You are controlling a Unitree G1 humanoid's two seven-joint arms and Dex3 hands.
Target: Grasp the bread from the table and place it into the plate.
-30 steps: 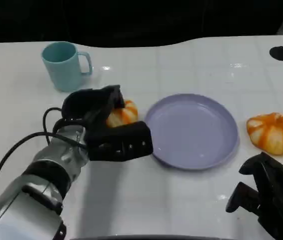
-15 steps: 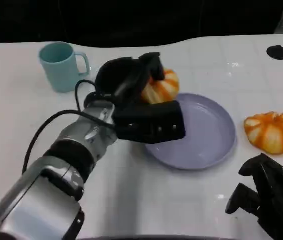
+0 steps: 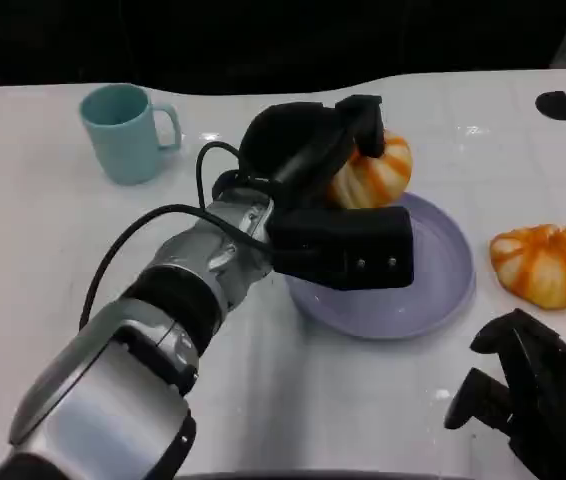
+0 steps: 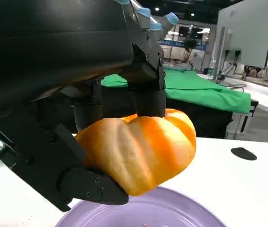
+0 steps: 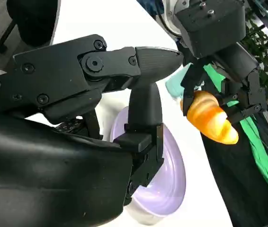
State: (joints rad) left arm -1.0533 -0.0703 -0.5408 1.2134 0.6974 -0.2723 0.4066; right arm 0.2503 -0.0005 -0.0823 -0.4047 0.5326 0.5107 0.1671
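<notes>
My left hand (image 3: 323, 190) grips an orange-striped bread roll (image 3: 375, 172) and holds it in the air over the far rim of the purple plate (image 3: 443, 285). From the left wrist view the roll (image 4: 141, 149) sits between the black fingers (image 4: 146, 75), a short way above the plate (image 4: 172, 213). The right wrist view shows the same roll (image 5: 209, 118) held above the plate (image 5: 169, 184). A second orange roll (image 3: 546, 262) lies on the table to the right of the plate. My right hand (image 3: 528, 395) hovers above the table at the near right with nothing in it, fingers curled.
A teal mug (image 3: 125, 130) stands at the far left of the white table (image 3: 53, 240). Two dark round holes (image 3: 560, 104) mark the table's far corners. The black background starts just past the table's far edge.
My left hand has lifted the roll off the table and carried it rightward, from beside the plate to above the plate's far rim. My right hand has stayed put.
</notes>
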